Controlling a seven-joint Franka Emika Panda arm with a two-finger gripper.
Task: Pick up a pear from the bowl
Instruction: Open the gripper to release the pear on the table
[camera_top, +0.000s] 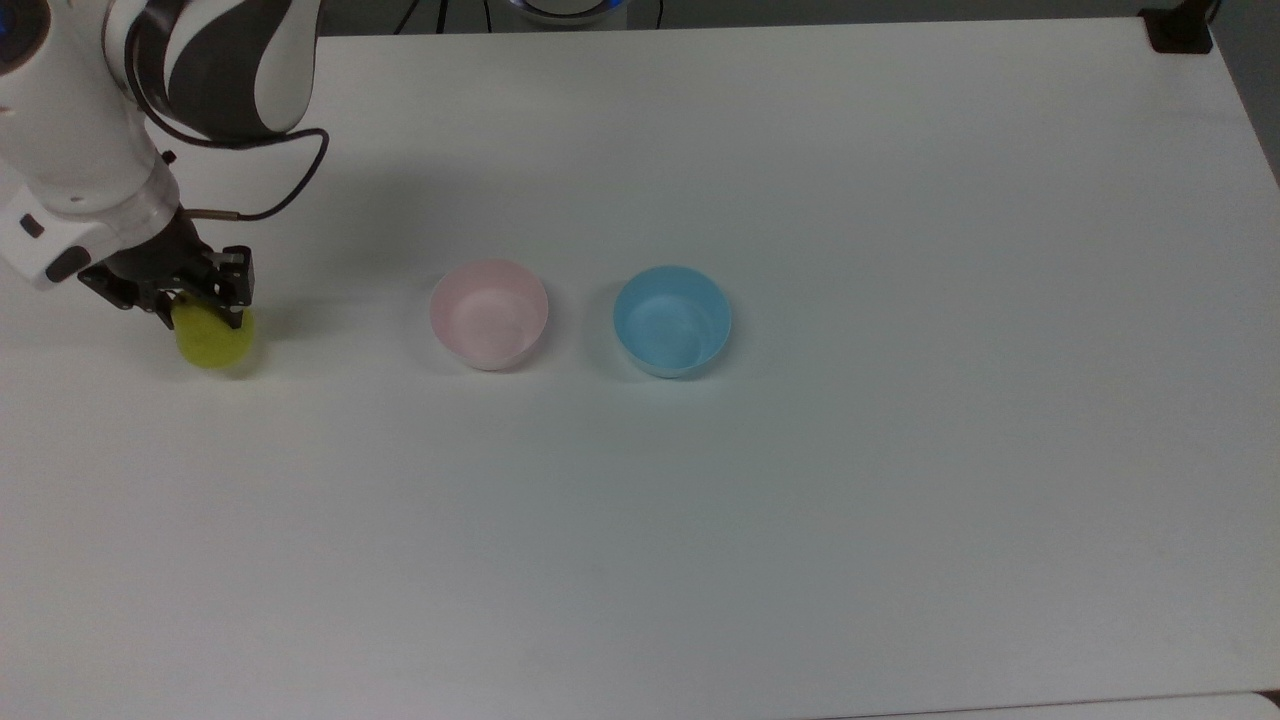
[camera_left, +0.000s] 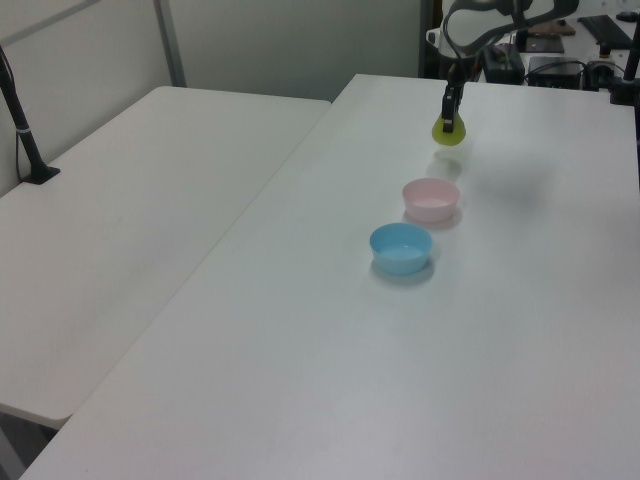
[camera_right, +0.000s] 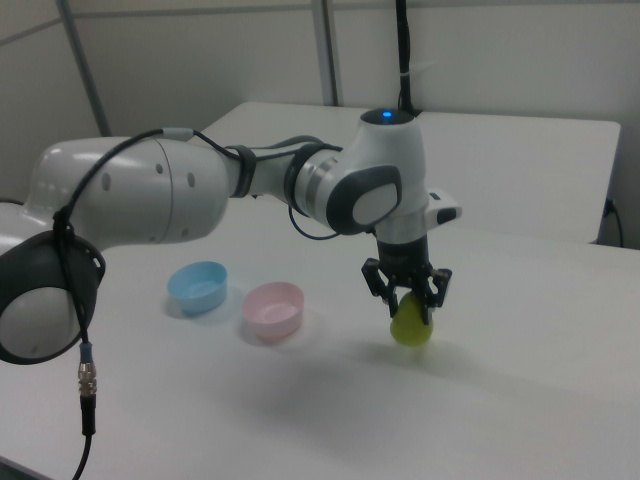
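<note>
My gripper (camera_top: 200, 312) (camera_right: 410, 305) (camera_left: 449, 121) is shut on the top of the yellow-green pear (camera_top: 215, 340) (camera_right: 411, 326) (camera_left: 450, 133). The pear hangs low, at or just above the white table, far to the top view's left of the pale pink bowl (camera_top: 488, 313) (camera_right: 273, 308) (camera_left: 431, 198). That bowl stands empty with a smooth inside. In the right view the pear is to the right of the pink bowl and its stem is hidden by the fingers.
A light blue bowl (camera_top: 672, 320) (camera_right: 197, 286) (camera_left: 401, 247) of the same size stands empty beside the pink one. A second white table (camera_left: 130, 200) adjoins in the left view. A black post base (camera_top: 1178, 30) sits at the top view's far right corner.
</note>
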